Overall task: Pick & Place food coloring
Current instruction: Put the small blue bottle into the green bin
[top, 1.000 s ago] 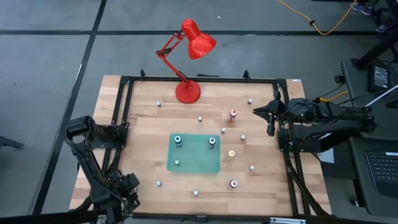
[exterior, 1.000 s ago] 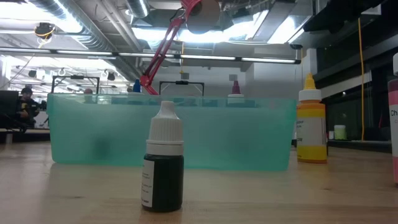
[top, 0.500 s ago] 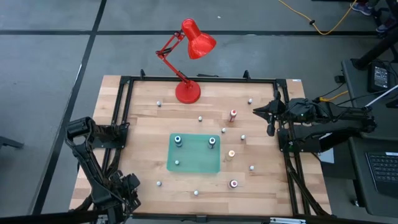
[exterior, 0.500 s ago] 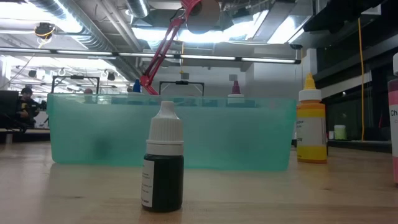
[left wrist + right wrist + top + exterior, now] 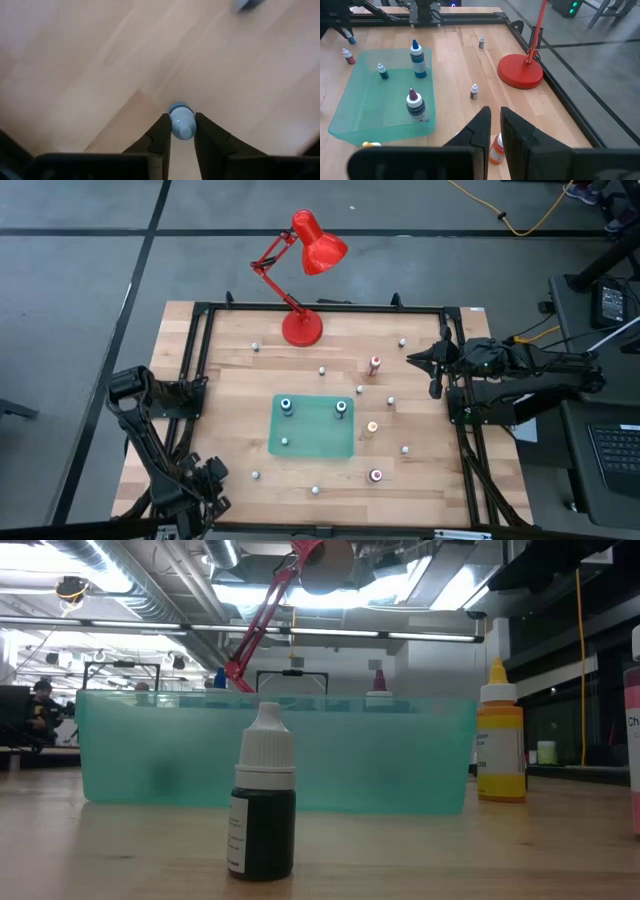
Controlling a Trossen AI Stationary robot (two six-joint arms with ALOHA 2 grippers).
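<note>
Cut off by the low view's right edge: a pink-labelled bottle [image 5: 634,745], only a sliver showing. Blurred behind the translucent teal tray wall [image 5: 300,755]: bottles inside, only a blue cap [image 5: 219,677] and a purple tip [image 5: 378,680] clearing the rim. Too small from above to name colours: several pale-capped dropper bottles [image 5: 255,476] scattered on the wooden tabletop [image 5: 230,380]. Half hidden between the left pincer [image 5: 180,131] fingers: a pale blue bottle [image 5: 181,121], body unseen.
</note>
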